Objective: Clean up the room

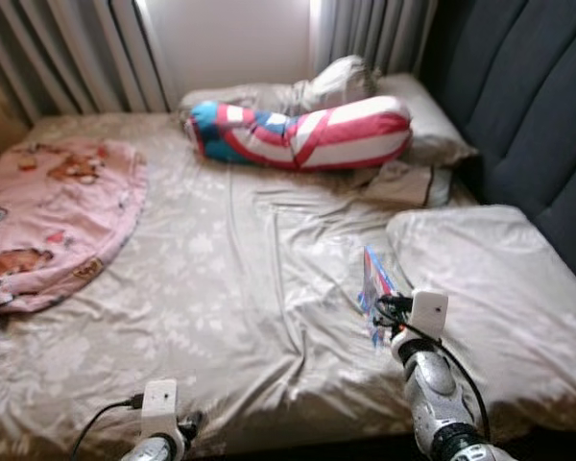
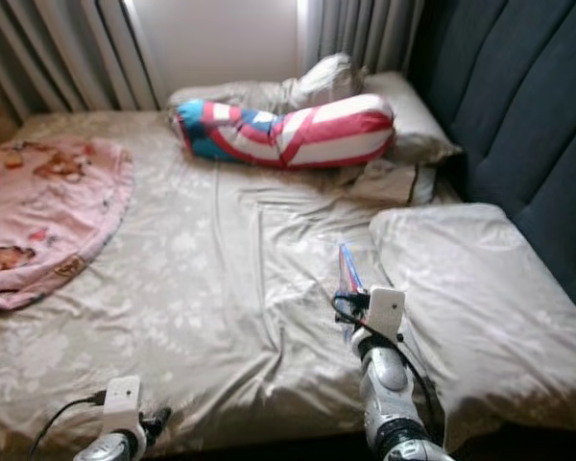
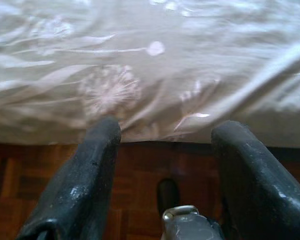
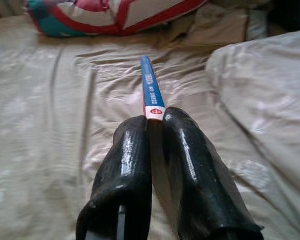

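Observation:
My right gripper [image 1: 377, 312] is shut on a thin blue book [image 1: 373, 285] with a blue spine, red and white at one end, held edge-up over the beige bed sheet [image 1: 230, 259] just left of a beige pillow [image 1: 490, 279]. In the right wrist view both black fingers [image 4: 127, 160] pinch the book's lower end. My left gripper [image 3: 162, 132] stands open at the bed's near edge, over wooden floor [image 3: 140, 170], with nothing between its fingers.
A pink cartoon blanket [image 1: 48, 216] covers the bed's left side. A red, white and blue bolster [image 1: 302, 130] lies near the far end, with beige pillows [image 1: 403, 182] beside it. A dark padded headboard [image 1: 528, 125] runs along the right. Curtains [image 1: 77, 53] hang behind.

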Tool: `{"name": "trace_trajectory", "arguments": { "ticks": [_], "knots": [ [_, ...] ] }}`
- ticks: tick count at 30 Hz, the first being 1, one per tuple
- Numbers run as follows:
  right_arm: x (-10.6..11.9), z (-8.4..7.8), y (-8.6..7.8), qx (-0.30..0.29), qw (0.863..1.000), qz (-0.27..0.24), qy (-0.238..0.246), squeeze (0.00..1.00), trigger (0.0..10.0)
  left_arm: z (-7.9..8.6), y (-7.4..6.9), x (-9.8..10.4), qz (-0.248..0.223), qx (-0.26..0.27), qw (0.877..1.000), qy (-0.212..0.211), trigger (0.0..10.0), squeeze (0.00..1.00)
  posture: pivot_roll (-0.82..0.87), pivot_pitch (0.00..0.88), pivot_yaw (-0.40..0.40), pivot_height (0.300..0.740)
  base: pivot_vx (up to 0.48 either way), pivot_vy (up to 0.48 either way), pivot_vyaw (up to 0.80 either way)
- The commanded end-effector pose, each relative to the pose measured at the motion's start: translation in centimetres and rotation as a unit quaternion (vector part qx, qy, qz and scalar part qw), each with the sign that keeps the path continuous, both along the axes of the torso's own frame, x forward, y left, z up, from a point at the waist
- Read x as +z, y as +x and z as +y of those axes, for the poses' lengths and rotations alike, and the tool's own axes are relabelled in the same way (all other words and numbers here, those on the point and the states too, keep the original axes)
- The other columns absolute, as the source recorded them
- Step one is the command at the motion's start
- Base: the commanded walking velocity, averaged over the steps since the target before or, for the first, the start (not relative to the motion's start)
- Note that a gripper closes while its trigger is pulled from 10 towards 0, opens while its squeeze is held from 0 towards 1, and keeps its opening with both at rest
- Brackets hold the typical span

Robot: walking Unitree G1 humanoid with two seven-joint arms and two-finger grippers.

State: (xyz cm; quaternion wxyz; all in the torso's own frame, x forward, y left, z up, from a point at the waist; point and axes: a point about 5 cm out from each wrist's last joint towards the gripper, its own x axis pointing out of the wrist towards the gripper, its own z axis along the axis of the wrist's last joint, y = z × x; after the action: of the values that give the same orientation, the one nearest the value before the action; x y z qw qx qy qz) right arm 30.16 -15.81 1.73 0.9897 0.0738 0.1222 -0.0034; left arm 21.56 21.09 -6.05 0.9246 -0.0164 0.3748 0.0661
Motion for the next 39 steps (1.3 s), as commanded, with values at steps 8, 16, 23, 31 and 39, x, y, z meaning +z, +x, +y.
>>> {"name": "trace_trajectory", "arguments": {
  "ticks": [8,16,23,31,39],
  "knots": [
    [0.86,0.43,0.61,0.009,1.0,-0.022,0.002,0.0,10.0,0.25,-0.39,-0.21,0.008,0.009,1.0,-0.005,10.0,0.0,-0.08,0.0,-0.011,0.74,0.0,0.0,0.0],
    [0.83,0.45,0.59,0.007,1.0,-0.022,0.001,0.0,10.0,0.18,-0.61,-0.43,0.023,0.004,1.0,-0.001,10.0,0.0,-0.08,0.0,-0.011,0.74,0.0,0.0,0.0],
    [0.68,0.47,0.61,0.009,1.0,-0.012,-0.003,0.0,10.0,0.21,-0.67,-0.46,0.024,0.006,1.0,-0.001,10.0,0.0,-0.08,0.0,-0.012,0.74,0.0,0.0,-0.06],
    [0.74,0.41,0.58,0.008,1.0,-0.017,-0.003,0.0,10.0,0.15,-0.73,-0.5,0.023,0.008,1.0,-0.003,10.0,0.0,-0.08,0.0,-0.014,0.74,0.251,0.0,-0.38],
    [0.7,0.38,0.57,0.008,1.0,-0.014,-0.008,0.0,10.0,-0.02,-0.59,-0.44,0.019,0.009,1.0,-0.005,10.0,0.0,-0.08,0.0,-0.016,0.74,0.331,0.0,0.0]
  ]
}}
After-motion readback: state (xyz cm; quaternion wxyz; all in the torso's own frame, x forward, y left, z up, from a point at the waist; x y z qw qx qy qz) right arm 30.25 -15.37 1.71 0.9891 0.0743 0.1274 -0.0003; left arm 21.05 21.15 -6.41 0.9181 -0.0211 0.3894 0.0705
